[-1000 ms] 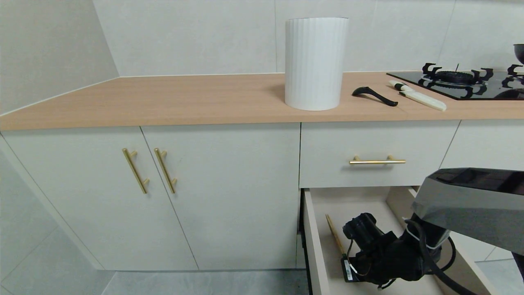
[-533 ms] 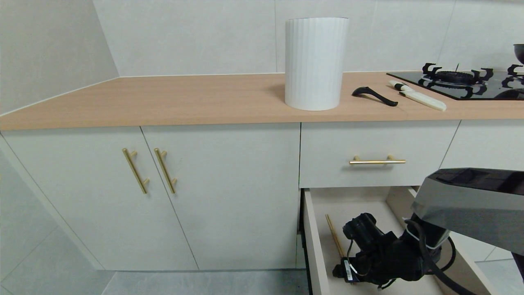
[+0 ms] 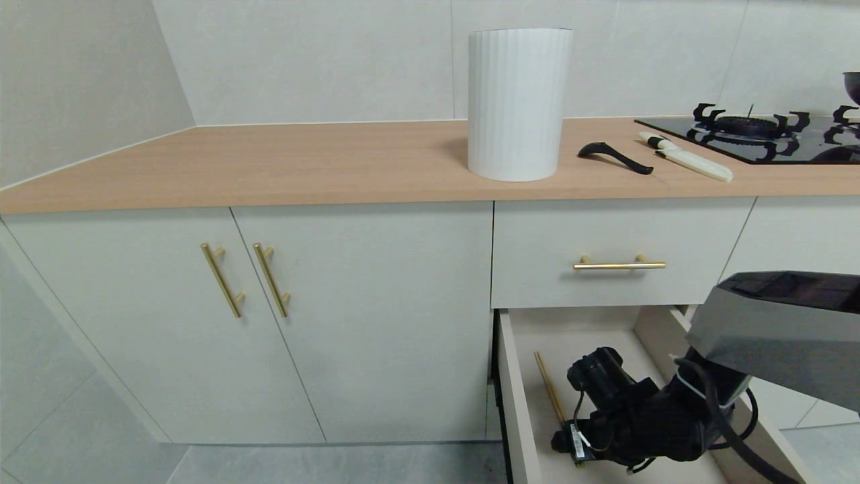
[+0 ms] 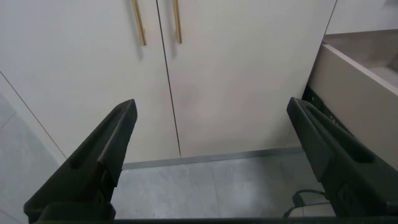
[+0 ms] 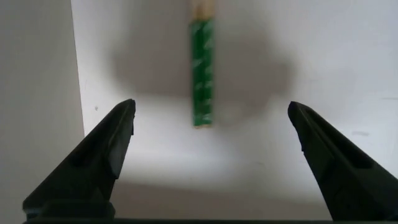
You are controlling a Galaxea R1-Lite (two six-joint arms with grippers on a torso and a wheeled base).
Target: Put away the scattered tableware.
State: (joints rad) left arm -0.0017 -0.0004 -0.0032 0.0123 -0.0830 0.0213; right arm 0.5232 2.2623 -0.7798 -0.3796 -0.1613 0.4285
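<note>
The right pincer (image 3: 572,445) is held low inside the pulled-out drawer (image 3: 516,396), under the tabletop (image 3: 302,161). Its fingers are spread wide apart and nothing is clamped between them. The chopsticks (image 3: 549,395) are laid flat on the drawer floor, close to the drawer's left wall. In the right wrist view their green end is seen between the 2 spread fingers and is touched by neither. On the tabletop, a black utensil (image 3: 614,157) and a white knife (image 3: 686,161) are laid just beside each other, between a tall white ribbed container (image 3: 516,104) and the stove (image 3: 752,134). A closed drawer (image 3: 618,235) with 1 gold handle is set directly above the open one. The left pincer (image 4: 211,165) is held low above the floor (image 4: 205,186), facing the 2 cabinet doors (image 4: 236,74). Its fingers are likewise parted, with nothing gripped. The side of the open drawer is seen at the edge of the left wrist view, and the 2 gold door handles (image 4: 138,22) are seen near the seam between the doors.
</note>
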